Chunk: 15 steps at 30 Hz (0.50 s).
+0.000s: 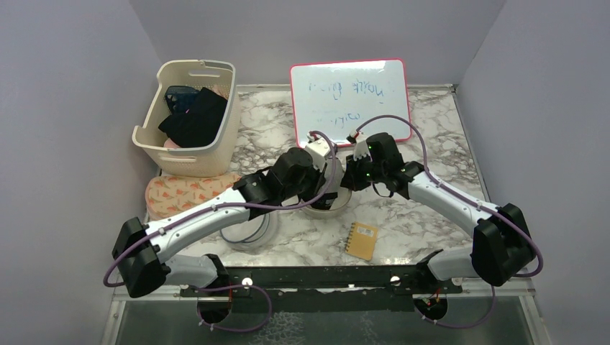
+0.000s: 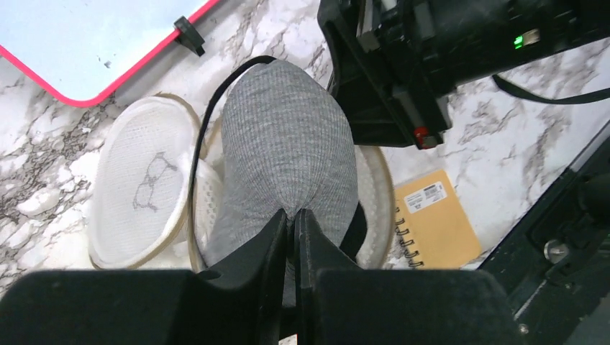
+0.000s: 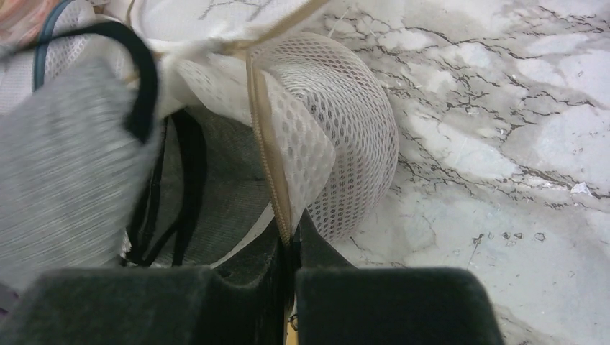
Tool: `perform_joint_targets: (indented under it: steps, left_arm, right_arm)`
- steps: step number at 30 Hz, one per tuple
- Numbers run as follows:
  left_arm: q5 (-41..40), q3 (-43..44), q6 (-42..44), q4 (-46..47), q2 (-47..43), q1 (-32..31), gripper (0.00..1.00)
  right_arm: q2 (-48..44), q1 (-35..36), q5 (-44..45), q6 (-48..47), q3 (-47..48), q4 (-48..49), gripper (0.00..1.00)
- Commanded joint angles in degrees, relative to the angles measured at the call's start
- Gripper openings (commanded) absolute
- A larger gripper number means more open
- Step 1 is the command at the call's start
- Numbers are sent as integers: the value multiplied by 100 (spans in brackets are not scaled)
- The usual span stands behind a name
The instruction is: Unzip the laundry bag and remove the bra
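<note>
— When we looked along the left gripper [image 2: 293, 215], what did we find between its fingers?

— We found them pinched nearly together on the bra [image 2: 288, 136], at the lower edge of its grey ribbed cup. A black strap ran along the cup's left side.

— And the right gripper [image 3: 291, 233]?

— We saw it clamped just as narrowly on the laundry bag [image 3: 338, 122], gripping the tan, zip-edged rim of the white mesh wall.

— Where did we place the bag itself?

— We placed it on the marble table [image 1: 439, 144], about the middle, beneath both wrists. It stood unzipped. Its round lid lay folded over to one side, with the small bra icon showing through the mesh. The grey cup rose out of the opening, while black straps and more grey fabric lay inside.

— What did we note farther out?

— We noted a red-framed whiteboard [image 1: 350, 93] just behind the bag and a tan spiral notebook [image 1: 361, 239] near it, toward the near edge on the right arm's side. We also saw a cream basket [image 1: 188, 122] of dark clothes at the far left.
</note>
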Motion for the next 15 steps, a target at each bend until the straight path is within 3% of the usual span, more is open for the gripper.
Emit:
perform_joint_targets:
  steps: [1,8,15]
  left_arm:
    - [-158,238,-143,-30,-493,-34,0]
    - [-225,768,-288,-53,-1164,-30,0]
    - [-1258,1764,72,-328,-1257,-22,0]
  right_arm:
    - [-20,24,249,61,-16,97,1]
    - [0,24,241,8,-73,115,1]
    - [99,24,52,-17,-110,211,1]
